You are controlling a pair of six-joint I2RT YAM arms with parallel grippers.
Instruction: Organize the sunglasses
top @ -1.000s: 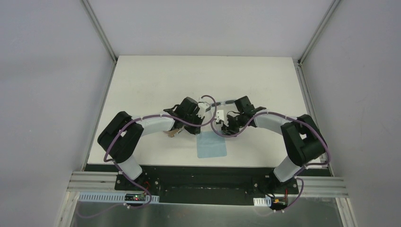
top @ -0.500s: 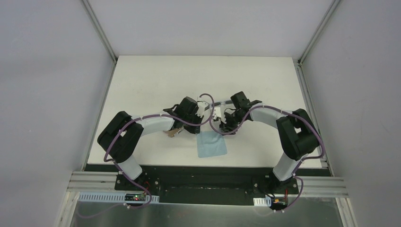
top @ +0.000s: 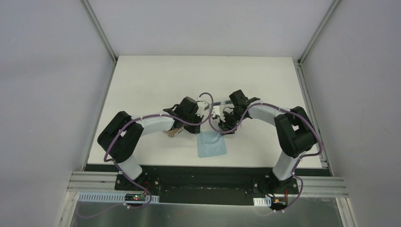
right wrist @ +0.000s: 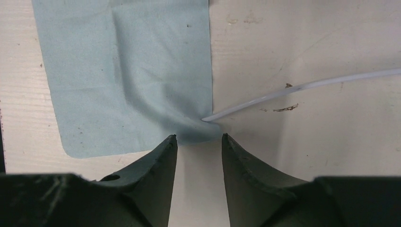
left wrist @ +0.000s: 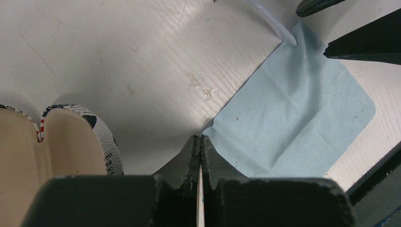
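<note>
- The sunglasses (right wrist: 302, 87) show as a slim, glossy white temple arm. It is gently curved, with its long axis running from the right edge of the right wrist view down-left to the centre.
- Its tip touches the creased edge of the soft, light blue cloth (right wrist: 127, 71) on the scuffed pale table (right wrist: 307, 156).
- The right gripper (right wrist: 198, 138) has dark wedge-shaped fingers spread apart, with the tip just ahead of the gap.
- The left gripper (left wrist: 199, 139) has fingers pressed together at a corner of the light blue cloth.
- The open case (left wrist: 75, 142) with its beige lining sits lower left.
</note>
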